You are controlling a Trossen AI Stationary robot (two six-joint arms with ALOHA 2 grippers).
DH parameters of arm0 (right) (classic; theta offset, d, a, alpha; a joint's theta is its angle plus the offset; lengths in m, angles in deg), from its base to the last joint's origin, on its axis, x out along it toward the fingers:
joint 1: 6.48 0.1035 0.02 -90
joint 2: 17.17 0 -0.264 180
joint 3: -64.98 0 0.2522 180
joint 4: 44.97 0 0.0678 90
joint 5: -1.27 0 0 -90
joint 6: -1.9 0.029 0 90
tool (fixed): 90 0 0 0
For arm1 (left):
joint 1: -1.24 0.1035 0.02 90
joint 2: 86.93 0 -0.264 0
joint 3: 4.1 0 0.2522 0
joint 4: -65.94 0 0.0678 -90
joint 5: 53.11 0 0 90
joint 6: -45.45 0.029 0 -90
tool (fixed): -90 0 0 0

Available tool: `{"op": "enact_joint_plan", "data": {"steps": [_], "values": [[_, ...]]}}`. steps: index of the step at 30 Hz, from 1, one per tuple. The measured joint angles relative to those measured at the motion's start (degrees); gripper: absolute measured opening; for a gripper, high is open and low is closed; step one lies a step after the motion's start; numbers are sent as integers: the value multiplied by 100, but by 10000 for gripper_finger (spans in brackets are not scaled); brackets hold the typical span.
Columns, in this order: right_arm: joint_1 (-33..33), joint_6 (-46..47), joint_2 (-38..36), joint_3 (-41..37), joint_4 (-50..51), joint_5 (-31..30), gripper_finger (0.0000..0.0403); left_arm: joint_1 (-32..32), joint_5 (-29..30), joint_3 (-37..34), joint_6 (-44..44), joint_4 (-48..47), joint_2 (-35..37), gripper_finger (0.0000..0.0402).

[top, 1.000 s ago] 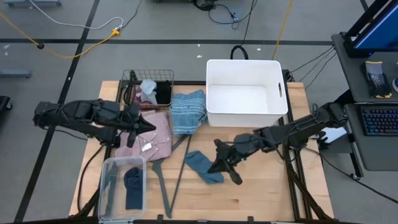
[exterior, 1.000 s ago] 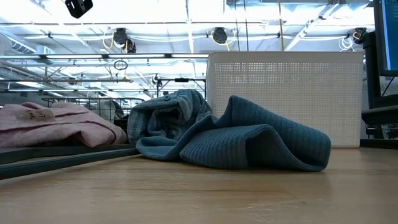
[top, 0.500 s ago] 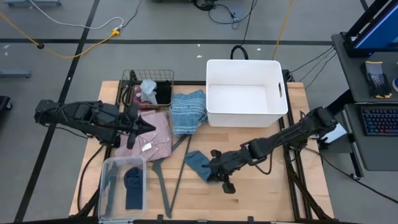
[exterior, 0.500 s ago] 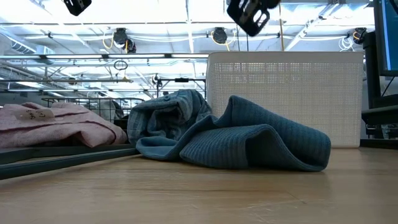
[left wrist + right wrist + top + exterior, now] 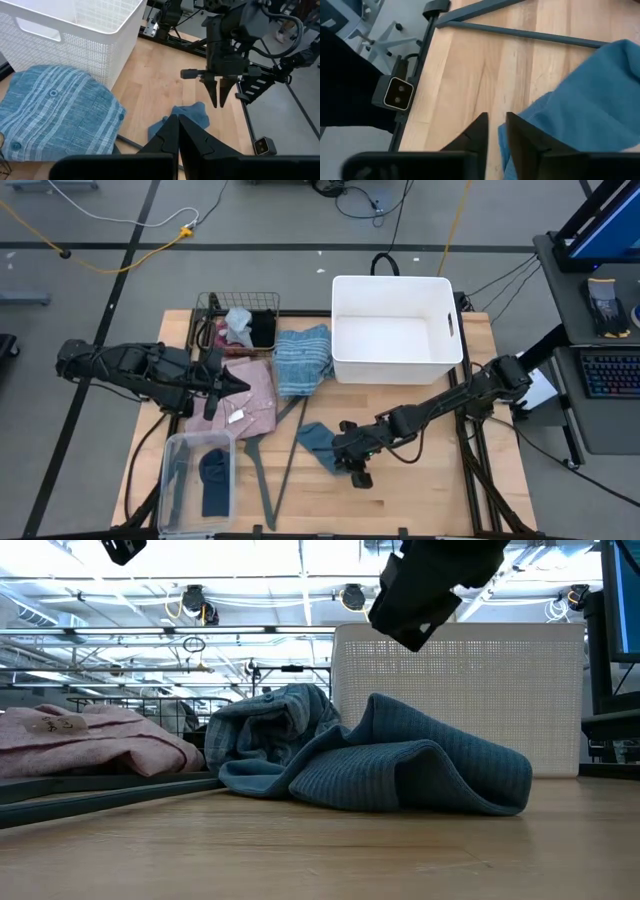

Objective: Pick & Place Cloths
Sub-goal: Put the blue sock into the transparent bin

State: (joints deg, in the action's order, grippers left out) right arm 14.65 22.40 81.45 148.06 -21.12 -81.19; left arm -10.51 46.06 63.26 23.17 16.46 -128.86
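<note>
High view: my right gripper [image 5: 345, 462] sits low over the near middle of the wooden table [image 5: 430, 500], right at the near right edge of the teal cloth [image 5: 322, 446], arm stretched in from the right. My left gripper [image 5: 240, 383] hovers over the pink checked shirt [image 5: 252, 400] on the left side, clenched and empty. The blue striped shirt [image 5: 302, 360] lies just beside the white bin [image 5: 394, 330], touching its left wall. A wire basket [image 5: 237, 319] at the far left holds pale and black pieces; a clear tub [image 5: 196, 475] at the near left holds a navy piece [image 5: 213, 480]. A grey hanger [image 5: 268, 470] lies between tub and teal cloth. Low view: teal cloth [image 5: 400, 765] bunched on the table in front of the bin [image 5: 460, 700], my right gripper's dark body [image 5: 430, 585] above it, apart from it; fingers not in view here. Pink shirt [image 5: 90, 745] on the left. Left wrist view: my left fingers [image 5: 170, 137] pressed together, nothing between them; ahead, my right gripper [image 5: 220, 100] points down above the teal cloth [image 5: 187, 117], fingers a narrow gap apart. Right wrist view: my right fingers [image 5: 517, 135] slightly parted, holding nothing, tips at the edge of the teal cloth [image 5: 585, 105] on the wood.
</note>
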Motion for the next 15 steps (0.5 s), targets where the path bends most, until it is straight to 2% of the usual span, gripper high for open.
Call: {"op": "enact_joint_plan", "data": {"steps": [9, 15], "values": [[-5, -411, 50, -72, 9, -6, 176, 0, 0, 0, -13, -2, 0, 20], [-33, -542, 187, -150, -17, -30, 208, 4, 0, 0, -11, -10, -7, 9]]}}
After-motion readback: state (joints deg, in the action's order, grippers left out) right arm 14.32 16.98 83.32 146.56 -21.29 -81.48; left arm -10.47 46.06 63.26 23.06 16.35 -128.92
